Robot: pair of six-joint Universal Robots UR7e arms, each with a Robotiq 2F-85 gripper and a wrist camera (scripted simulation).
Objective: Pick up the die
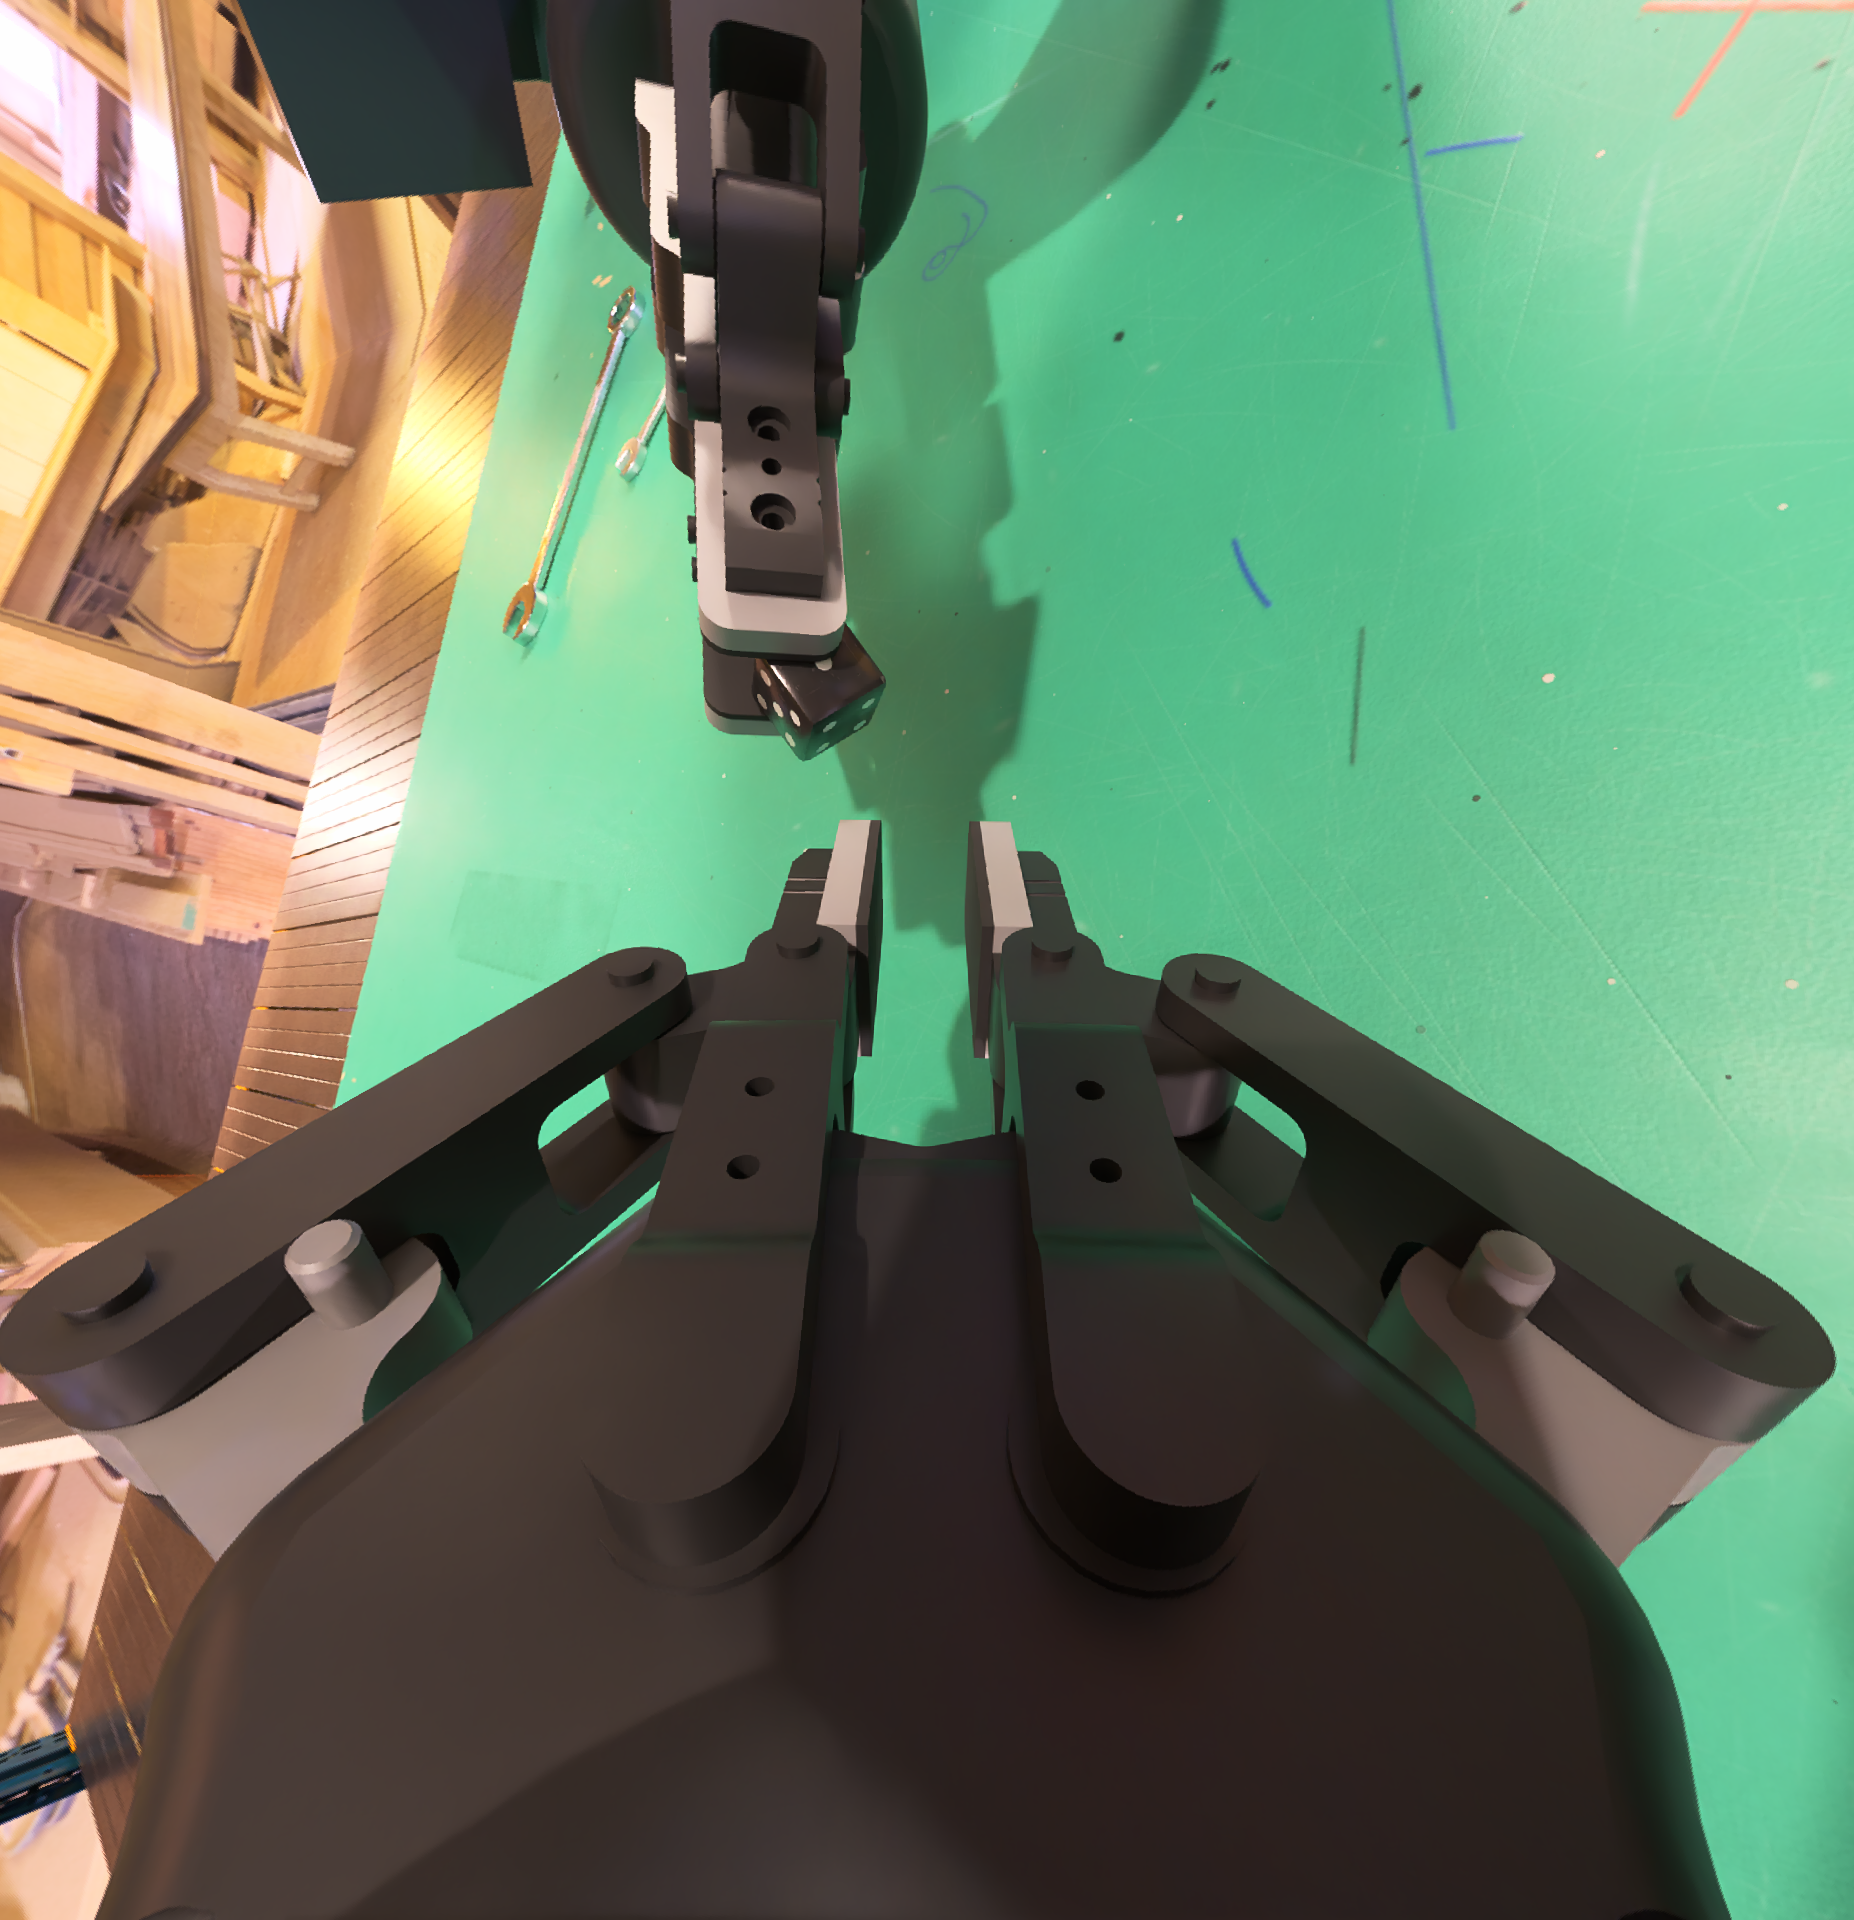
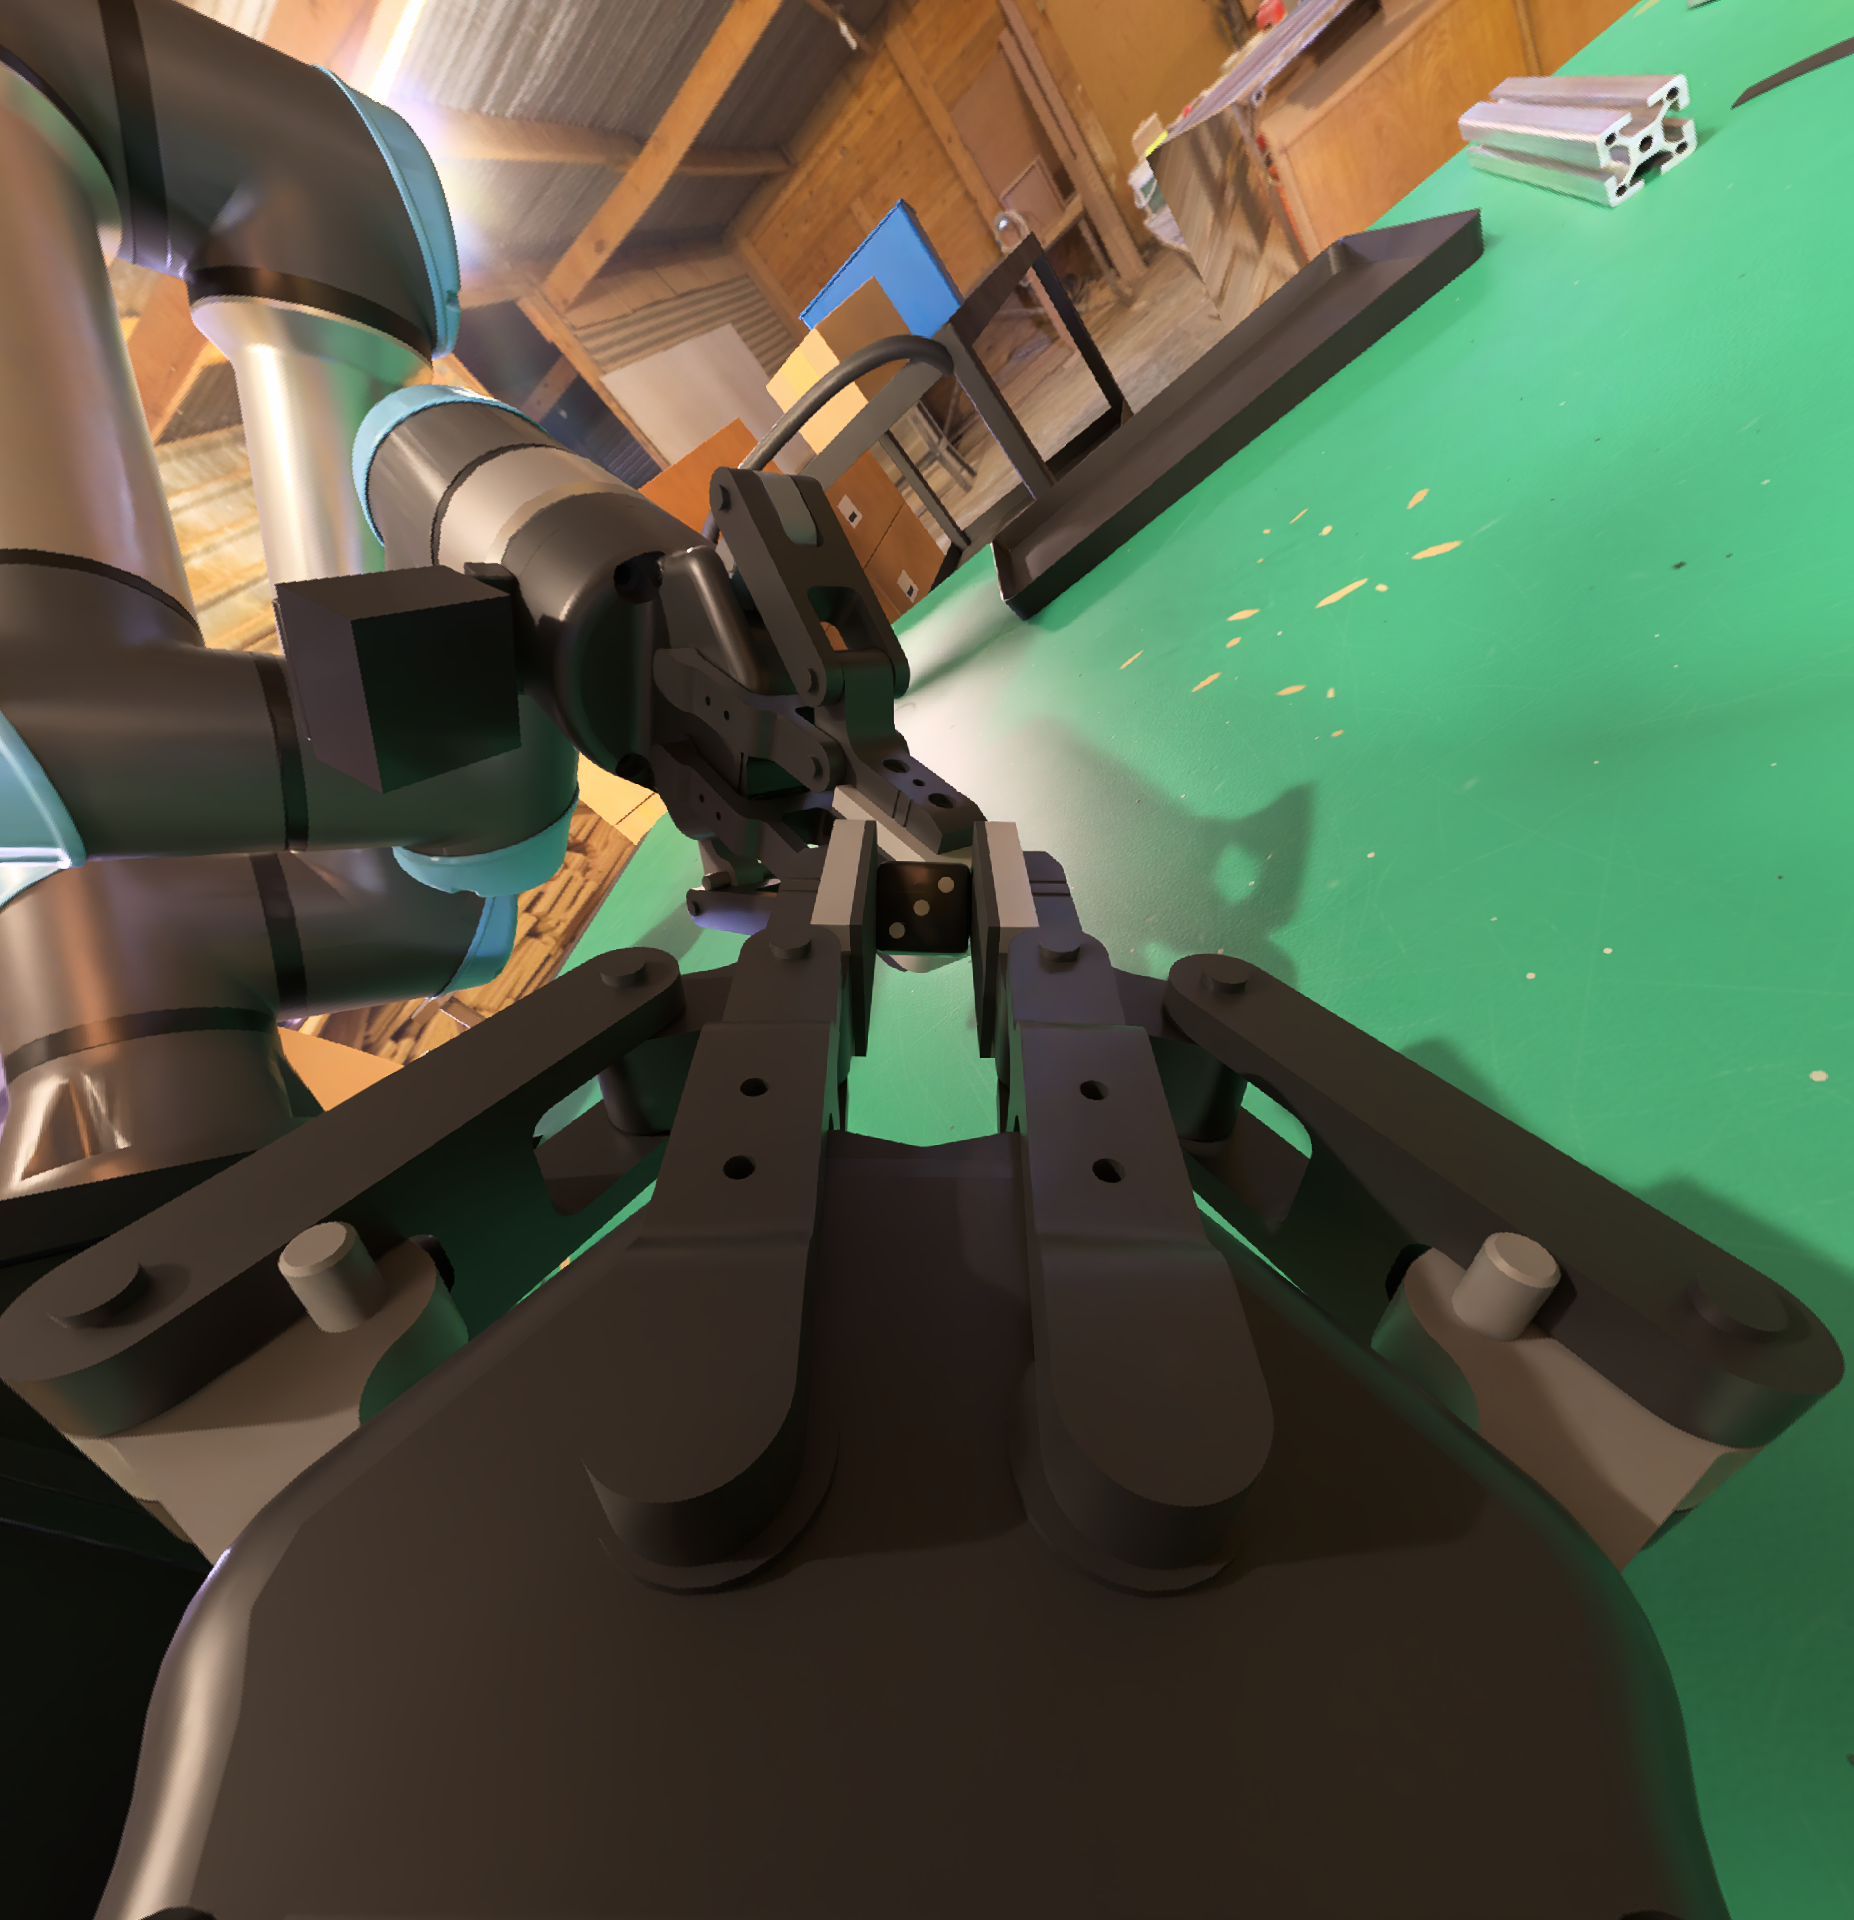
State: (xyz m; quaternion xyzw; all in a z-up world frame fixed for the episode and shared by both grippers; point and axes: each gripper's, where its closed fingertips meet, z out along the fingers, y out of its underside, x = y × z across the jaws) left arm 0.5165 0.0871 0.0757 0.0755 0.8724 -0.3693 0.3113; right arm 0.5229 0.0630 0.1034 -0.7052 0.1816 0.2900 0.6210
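My right gripper (image 2: pixel 923 904) is clamped on the black die (image 2: pixel 921 906), three-pip face toward my wrist; a cube, no long axis. My left gripper (image 1: pixel 923 914) sits narrowed on nothing, just short of the die. Beyond, two wrenches (image 1: pixel 575 468) near the counter (image 1: pixel 1422 935) edge. Far corner: dark tray (image 2: pixel 1245 416), aluminium bar (image 2: pixel 1583 135). No readable writing.

Black die (image 2: pixel 921 907) with white pips, scuffed green table (image 1: pixel 1422 831), silver wrench (image 1: pixel 575 468)
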